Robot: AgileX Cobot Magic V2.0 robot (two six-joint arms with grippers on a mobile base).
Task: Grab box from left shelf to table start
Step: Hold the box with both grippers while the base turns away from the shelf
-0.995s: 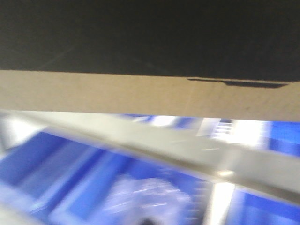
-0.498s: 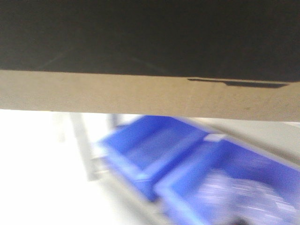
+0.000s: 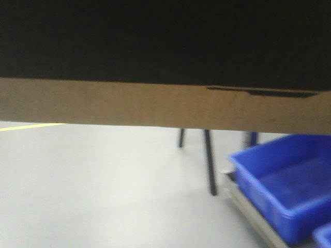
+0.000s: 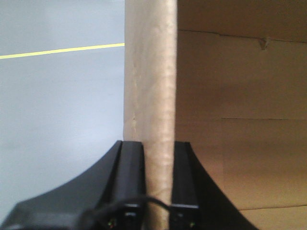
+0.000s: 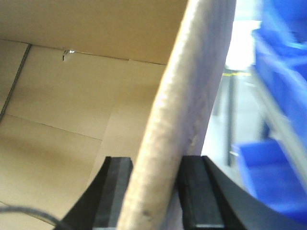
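Held aloft by both arms, the cardboard box [image 3: 155, 106] stretches left to right across the front view, above grey floor [image 3: 103, 186] and a blue bin [image 3: 282, 181] at near right. The left fingers [image 4: 130, 172] and right fingers [image 5: 194, 191] each pinch an upright wall, one finger inside, one outside. No tabletop shows, so the set-down direction cannot be told.

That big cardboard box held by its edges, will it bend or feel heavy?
The box probably flexes a bit: the left pincer and right pincer each clamp only one thin corrugated wall, and the right one looks bowed. The inside seen looks empty, so it is likely light for its size.
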